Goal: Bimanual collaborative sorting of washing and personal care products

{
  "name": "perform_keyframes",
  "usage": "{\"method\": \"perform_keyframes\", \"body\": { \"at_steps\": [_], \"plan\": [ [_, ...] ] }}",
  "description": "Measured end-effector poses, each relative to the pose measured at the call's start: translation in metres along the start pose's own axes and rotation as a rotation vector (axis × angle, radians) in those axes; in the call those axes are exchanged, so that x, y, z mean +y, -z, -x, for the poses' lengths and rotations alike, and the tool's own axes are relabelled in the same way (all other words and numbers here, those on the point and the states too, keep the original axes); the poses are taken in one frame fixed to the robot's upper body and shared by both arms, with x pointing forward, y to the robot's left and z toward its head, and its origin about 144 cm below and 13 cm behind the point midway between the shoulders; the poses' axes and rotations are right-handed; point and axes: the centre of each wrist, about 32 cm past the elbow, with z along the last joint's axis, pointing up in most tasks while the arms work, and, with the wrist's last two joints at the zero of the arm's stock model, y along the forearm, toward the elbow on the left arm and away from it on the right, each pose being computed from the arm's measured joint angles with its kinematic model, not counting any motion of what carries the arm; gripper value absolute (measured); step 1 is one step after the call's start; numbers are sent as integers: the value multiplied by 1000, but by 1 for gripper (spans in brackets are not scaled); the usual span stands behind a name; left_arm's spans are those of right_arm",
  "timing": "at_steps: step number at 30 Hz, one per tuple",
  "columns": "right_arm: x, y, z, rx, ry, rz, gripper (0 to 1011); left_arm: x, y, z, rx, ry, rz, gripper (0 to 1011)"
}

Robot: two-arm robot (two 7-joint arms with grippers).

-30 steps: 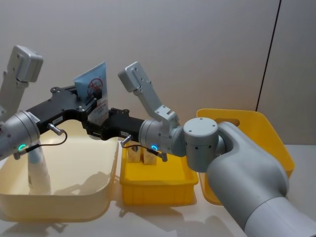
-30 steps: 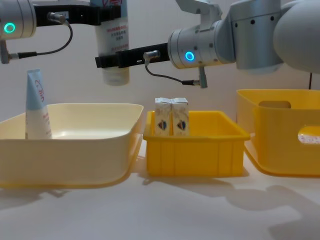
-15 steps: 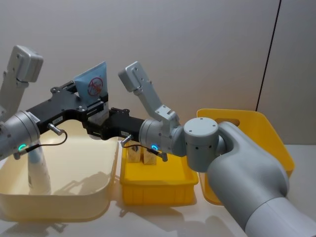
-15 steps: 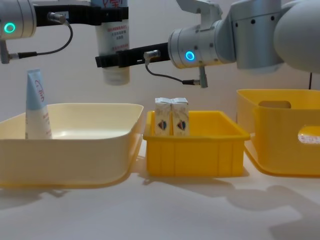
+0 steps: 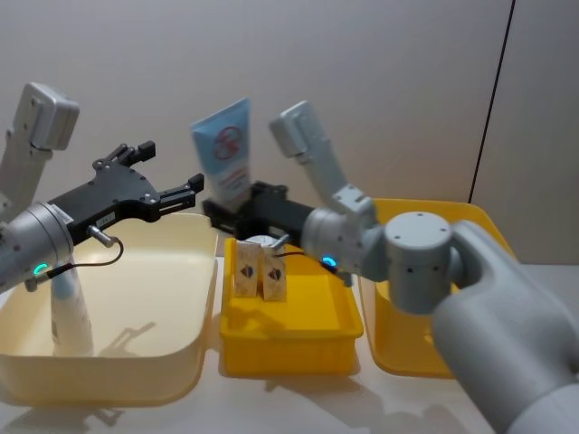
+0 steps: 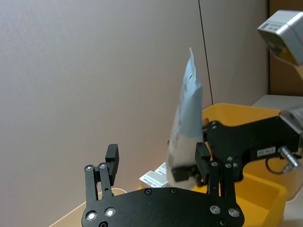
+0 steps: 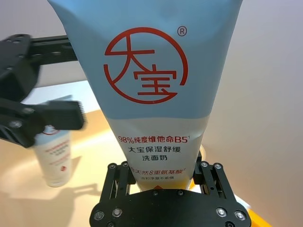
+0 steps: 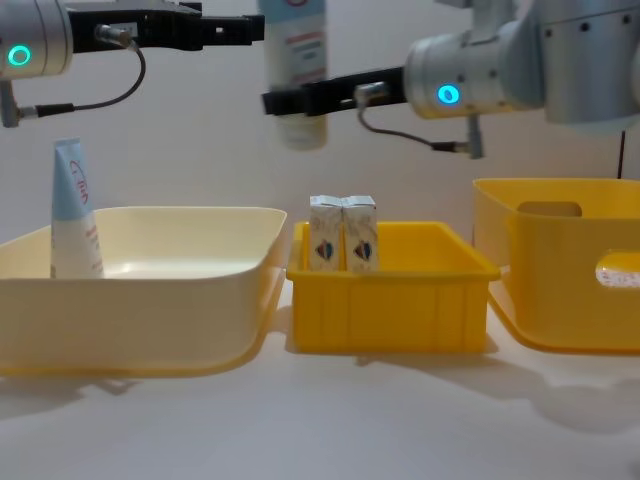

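Observation:
A white squeeze tube [image 5: 226, 154] with a pale blue end and a red logo hangs upright above the gap between two bins, cap down. My right gripper [image 5: 233, 213] is shut on its lower body; the right wrist view shows the tube [image 7: 147, 71] rising between the fingers [image 7: 115, 182]. My left gripper [image 5: 185, 188] stands open and empty just to the tube's left, over the cream bin [image 5: 118, 380]. From the chest, the tube [image 8: 297, 70] hangs right of the left gripper [image 8: 240, 26]. Another tube [image 5: 68, 312] stands in the cream bin. Two cartons [image 5: 260, 271] stand in the small yellow bin [image 5: 289, 348].
A large yellow bin [image 5: 488, 244] stands at the right, behind my right arm. The three bins sit side by side on a white table [image 8: 320, 420], with bare table in front of them. A plain wall is behind.
The left gripper has opened and let go of the tube. The right gripper has carried the tube to the right, from over the cream bin toward the small yellow bin.

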Motion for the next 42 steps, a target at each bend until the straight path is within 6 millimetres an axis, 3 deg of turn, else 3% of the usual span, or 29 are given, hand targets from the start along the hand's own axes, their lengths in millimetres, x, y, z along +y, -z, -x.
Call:
{"method": "perform_keyframes", "body": {
  "at_steps": [22, 42],
  "plan": [
    [-73, -7, -28, -4, 318, 60, 628, 0, 0, 0, 0, 0, 0, 1001],
    [-107, -10, -73, 66, 601, 263, 627, 0, 0, 0, 0, 0, 0, 1002]
  ]
}}
